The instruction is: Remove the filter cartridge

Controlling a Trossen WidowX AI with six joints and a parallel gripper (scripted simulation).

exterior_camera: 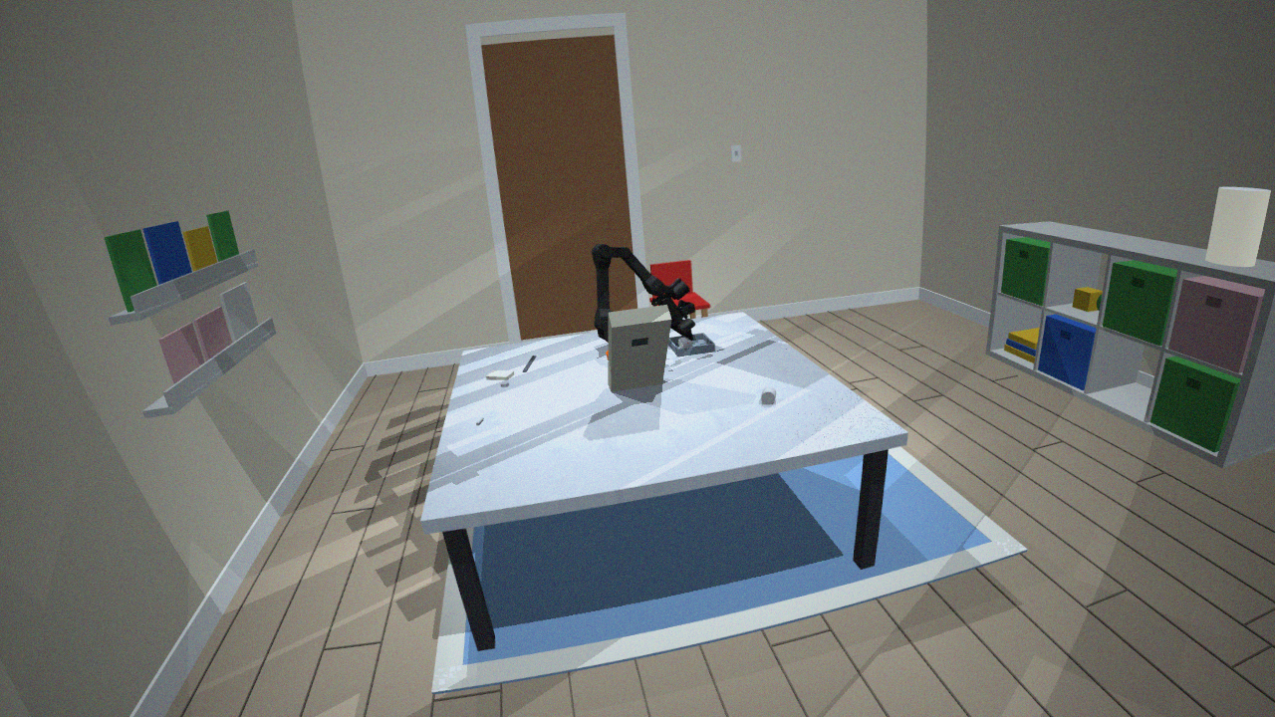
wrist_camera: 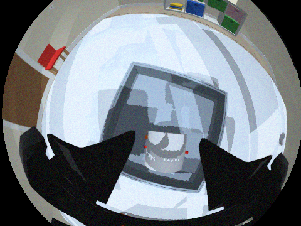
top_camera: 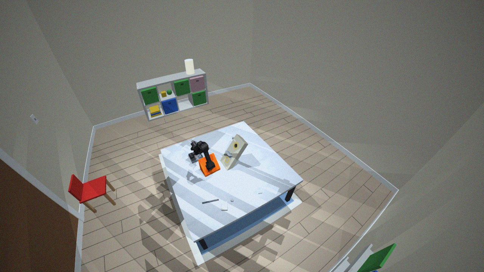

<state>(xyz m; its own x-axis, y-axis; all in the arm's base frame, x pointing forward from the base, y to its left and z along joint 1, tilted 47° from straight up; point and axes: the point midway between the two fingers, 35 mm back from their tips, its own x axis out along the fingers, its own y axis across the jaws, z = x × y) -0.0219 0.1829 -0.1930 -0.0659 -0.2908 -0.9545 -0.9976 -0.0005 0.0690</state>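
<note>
The pale grey filter cartridge (wrist_camera: 165,155) is inside the dark grey tray (wrist_camera: 221,110) (exterior_camera: 702,352), near one wall, with small red tabs on its sides. Its slotted face is not visible, and I cannot tell whether it rests fully flat on the tray floor. My gripper (wrist_camera: 168,139) (exterior_camera: 687,338) is open, low over the tray, one black finger on each side of the cartridge with a visible gap at both sides. The beige service panel (top_camera: 241,146) (exterior_camera: 637,358) stands tilted beside the arm; a yellow ring (top_camera: 235,145) surrounds a dark round spot on its face.
The arm's orange base (top_camera: 205,171) stands between tray and panel. A small grey round object (exterior_camera: 767,397) (wrist_camera: 281,139) is on the table (top_camera: 270,169) beyond the panel. A dark bar (top_camera: 210,201) and a white block (top_camera: 224,206) lie farther along the table.
</note>
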